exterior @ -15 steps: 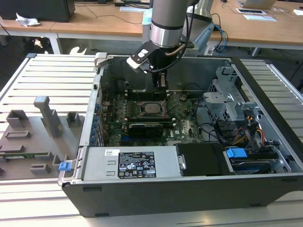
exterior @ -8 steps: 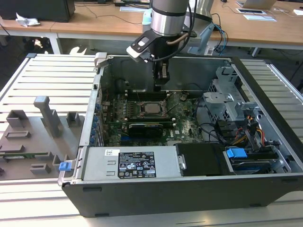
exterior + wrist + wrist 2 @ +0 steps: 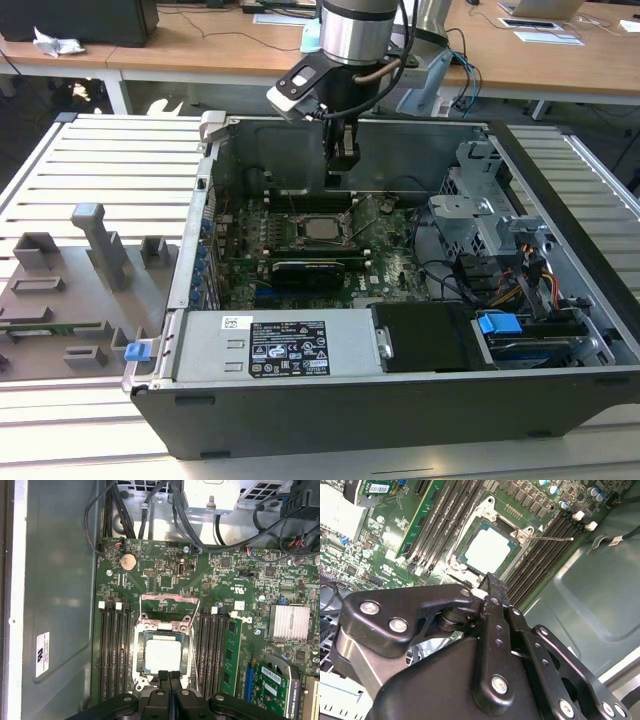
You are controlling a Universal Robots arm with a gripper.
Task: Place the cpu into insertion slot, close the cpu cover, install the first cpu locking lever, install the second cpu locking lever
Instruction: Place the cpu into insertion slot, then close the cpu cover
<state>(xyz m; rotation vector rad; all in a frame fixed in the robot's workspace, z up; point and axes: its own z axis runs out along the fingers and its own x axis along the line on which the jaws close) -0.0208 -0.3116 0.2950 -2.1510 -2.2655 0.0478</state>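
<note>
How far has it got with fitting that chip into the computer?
Done: the cpu already lies in the insertion slot. In hand: nothing; the gripper hovers shut and empty just above it. Left: the cpu cover appears to stand open and a locking lever sticks out unlatched, so cover and levers look undone.

Memory slots [image 3: 116, 650] flank the cpu [image 3: 163, 655], the raised cpu cover [image 3: 170, 598] bordering one edge; above lies open.

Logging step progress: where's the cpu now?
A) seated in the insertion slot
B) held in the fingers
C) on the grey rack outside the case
A: the cpu lies silver top up in the insertion slot, while the gripper above it has its fingers shut on nothing.
</note>
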